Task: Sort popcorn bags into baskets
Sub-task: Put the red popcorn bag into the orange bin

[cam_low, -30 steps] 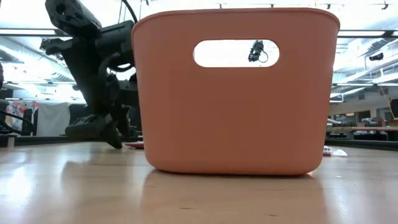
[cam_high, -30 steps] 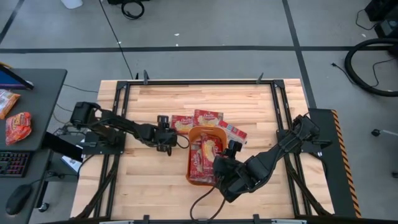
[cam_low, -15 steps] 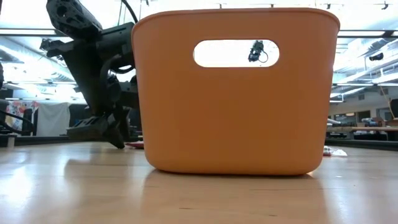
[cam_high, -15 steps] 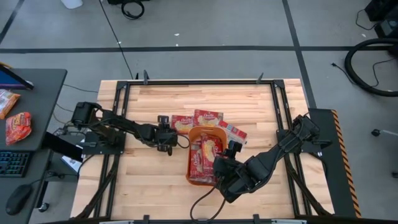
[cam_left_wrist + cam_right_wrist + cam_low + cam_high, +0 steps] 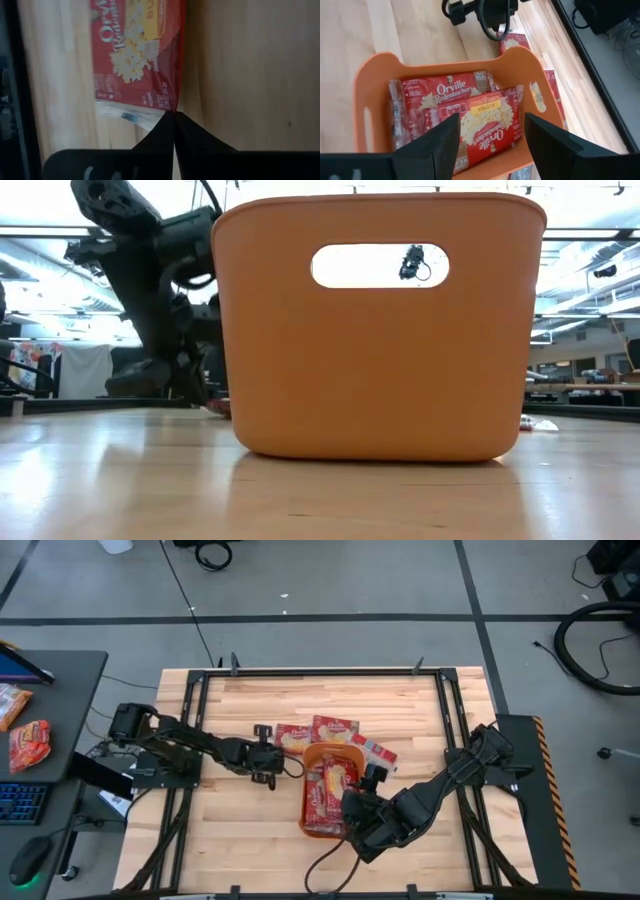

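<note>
A flat red popcorn packet (image 5: 135,55) beside the orange plastic rectangular tub (image 5: 310,822) is pinched at its corner by the left gripper (image 5: 268,762), jaws closed (right gripper (image 5: 372,778) part open, empty, over the tub), so lifting it into the tub seems due next.

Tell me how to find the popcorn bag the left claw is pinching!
Find the orange basket mid-table. Three red bags lie on the wood just beyond it. The left gripper has shut on the corner of the leftmost bag.

Bright even overhead light, glossy table (image 5: 120,480) glare, blurred left wrist view
</note>
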Robot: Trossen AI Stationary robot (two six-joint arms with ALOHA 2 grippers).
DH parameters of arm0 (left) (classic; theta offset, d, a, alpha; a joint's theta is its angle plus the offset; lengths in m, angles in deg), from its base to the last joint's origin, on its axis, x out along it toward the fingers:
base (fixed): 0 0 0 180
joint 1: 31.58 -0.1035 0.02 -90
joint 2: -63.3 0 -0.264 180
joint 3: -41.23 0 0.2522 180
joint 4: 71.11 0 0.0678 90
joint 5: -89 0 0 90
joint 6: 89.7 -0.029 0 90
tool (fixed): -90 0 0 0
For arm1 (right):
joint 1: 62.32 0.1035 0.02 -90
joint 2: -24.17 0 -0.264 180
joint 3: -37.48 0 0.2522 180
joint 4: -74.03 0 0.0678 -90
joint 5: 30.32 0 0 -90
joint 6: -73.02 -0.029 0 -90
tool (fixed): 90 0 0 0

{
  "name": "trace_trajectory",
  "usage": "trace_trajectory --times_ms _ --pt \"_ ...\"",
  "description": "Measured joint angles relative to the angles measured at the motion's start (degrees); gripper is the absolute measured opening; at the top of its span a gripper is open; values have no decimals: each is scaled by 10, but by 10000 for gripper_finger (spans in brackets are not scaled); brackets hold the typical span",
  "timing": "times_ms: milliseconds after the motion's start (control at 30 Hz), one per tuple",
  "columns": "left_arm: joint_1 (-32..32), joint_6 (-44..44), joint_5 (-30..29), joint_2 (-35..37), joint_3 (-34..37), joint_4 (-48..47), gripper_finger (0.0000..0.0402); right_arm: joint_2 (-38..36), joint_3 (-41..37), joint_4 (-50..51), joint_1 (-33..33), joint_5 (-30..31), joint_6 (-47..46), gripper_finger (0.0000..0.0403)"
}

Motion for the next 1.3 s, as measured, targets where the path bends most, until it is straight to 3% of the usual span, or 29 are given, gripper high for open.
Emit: trace_trajectory --times_ms 633,1100,1300 --pt "-4 45 -34 223 -24 -68 1 0 0 -52 -76 15 188 223" --pt "32 1 -37 239 -167 -93 1 -3 0 -64 -125 10 260 223" --pt "61 -31 -37 238 -198 -90 0 -23 0 -68 -143 12 279 223"
